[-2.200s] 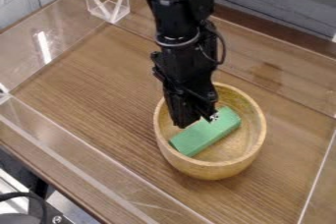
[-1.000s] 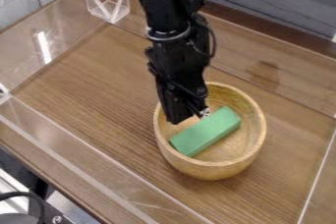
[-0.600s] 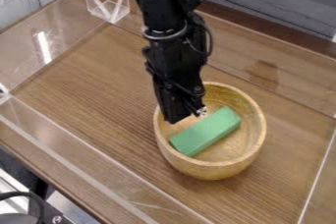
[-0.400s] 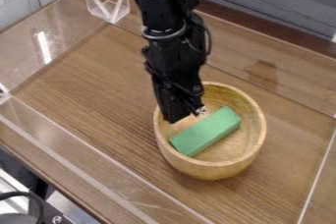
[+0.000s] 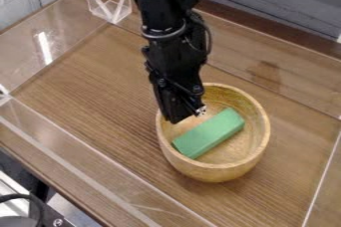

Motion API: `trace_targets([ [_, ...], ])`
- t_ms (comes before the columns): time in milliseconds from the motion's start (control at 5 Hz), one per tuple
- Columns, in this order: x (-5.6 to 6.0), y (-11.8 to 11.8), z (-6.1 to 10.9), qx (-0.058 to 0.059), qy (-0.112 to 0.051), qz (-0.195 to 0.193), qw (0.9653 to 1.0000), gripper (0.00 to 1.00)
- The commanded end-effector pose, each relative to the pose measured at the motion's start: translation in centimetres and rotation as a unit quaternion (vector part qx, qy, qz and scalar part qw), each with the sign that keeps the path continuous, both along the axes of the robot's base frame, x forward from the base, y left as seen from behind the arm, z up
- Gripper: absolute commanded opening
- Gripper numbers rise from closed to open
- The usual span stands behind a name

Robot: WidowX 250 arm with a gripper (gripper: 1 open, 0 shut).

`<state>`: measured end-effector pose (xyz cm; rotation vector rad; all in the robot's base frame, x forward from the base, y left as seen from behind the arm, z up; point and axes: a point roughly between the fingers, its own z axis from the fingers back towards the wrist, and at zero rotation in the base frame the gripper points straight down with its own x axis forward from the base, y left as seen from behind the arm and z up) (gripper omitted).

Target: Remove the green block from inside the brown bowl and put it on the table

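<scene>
The wood-grain table (image 5: 94, 92) carries the brown bowl (image 5: 253, 156) near its right side.

My black arm came down from the upper left of the frame to its middle, wrist vertical, and my gripper (image 5: 184, 112) pointed straight down; how far its jaws stood apart was unclear.

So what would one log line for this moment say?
gripper: over bowl's far-left rim | green block: in brown bowl, unheld | table: no block
</scene>
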<state>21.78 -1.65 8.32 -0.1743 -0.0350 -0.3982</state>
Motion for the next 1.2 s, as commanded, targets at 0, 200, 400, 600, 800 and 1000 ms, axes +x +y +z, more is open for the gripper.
trace_targets([
  [0,0.7,0.4,0.9,0.000,-0.027,0.006,0.9996,1.00],
  [200,0.6,0.5,1.0,0.000,-0.028,0.005,0.9996,0.00],
  [400,0.6,0.6,1.1,0.000,-0.028,0.003,0.9996,0.00],
  [600,0.6,0.0,0.6,-0.002,-0.030,0.002,0.9995,1.00],
  [800,0.6,-0.5,0.2,-0.004,-0.032,0.001,0.9995,1.00],
  [1000,0.6,-1.0,-0.2,-0.006,-0.032,-0.001,0.9995,1.00],
])
